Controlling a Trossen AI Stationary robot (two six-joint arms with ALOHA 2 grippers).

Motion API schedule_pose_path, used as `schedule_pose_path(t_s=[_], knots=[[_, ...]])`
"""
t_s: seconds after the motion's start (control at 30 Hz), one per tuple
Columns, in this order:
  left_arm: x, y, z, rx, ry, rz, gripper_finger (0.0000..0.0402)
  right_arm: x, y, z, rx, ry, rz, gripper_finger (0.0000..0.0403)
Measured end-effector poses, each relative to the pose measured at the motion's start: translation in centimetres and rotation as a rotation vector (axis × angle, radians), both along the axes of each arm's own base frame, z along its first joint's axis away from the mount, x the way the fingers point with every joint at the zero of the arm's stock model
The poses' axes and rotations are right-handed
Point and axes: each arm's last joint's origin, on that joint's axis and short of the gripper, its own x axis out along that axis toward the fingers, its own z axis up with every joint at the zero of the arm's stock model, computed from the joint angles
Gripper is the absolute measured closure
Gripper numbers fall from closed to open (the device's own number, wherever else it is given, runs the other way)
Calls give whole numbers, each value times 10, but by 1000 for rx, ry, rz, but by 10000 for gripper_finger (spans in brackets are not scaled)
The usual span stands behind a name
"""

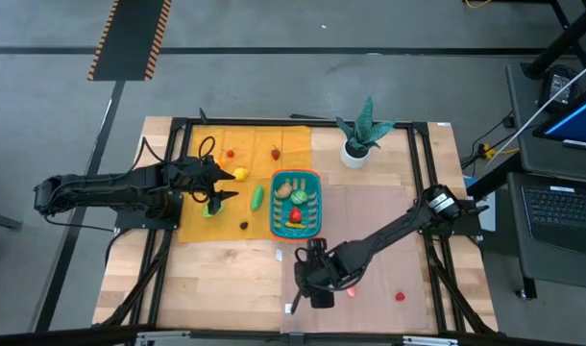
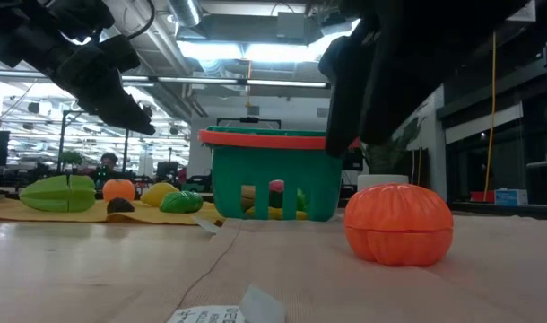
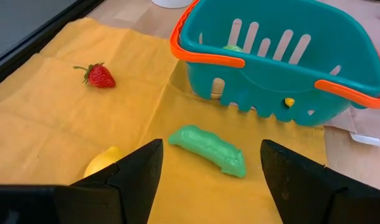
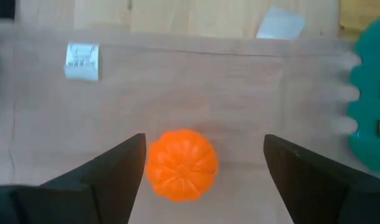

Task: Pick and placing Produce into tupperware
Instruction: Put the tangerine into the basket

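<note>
Right gripper point(image 4: 202, 180) hangs over the orange pumpkin point(image 4: 181, 164) on the near part of the table, fingers spread wide and empty, the fruit between them. Left gripper point(image 3: 209, 180) hovers above the green pod point(image 3: 207, 149) on the yellow cloth point(image 3: 47, 118), part open and empty. The teal basket point(image 1: 315, 178) sits mid-table with several pieces already inside.

Risk: the pumpkin is round and may roll or squirt out if the fingers close off-centre. A paper label point(image 4: 81, 60) lies apart from it and should not interfere. Open tabletop surrounds the pumpkin; the basket rim stands well clear for the approach.
</note>
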Motion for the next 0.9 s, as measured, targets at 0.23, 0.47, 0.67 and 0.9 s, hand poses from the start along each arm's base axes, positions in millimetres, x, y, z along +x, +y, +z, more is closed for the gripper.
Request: schedule_pose_path(t_s=[0.23, 0.47, 0.67, 0.9], knots=[[0, 0, 0, 0, 0, 0, 140, -1, 3, -3, 7, 6, -19, 79], [0, 0, 0, 0, 0, 0, 140, -1, 8, -13, -5, 29, -6, 79], [0, 0, 0, 0, 0, 0, 140, -2, 9, -14, 1, 34, -27, 79], [0, 0, 0, 0, 0, 0, 140, -6, 15, -14, 8, 34, -35, 79]])
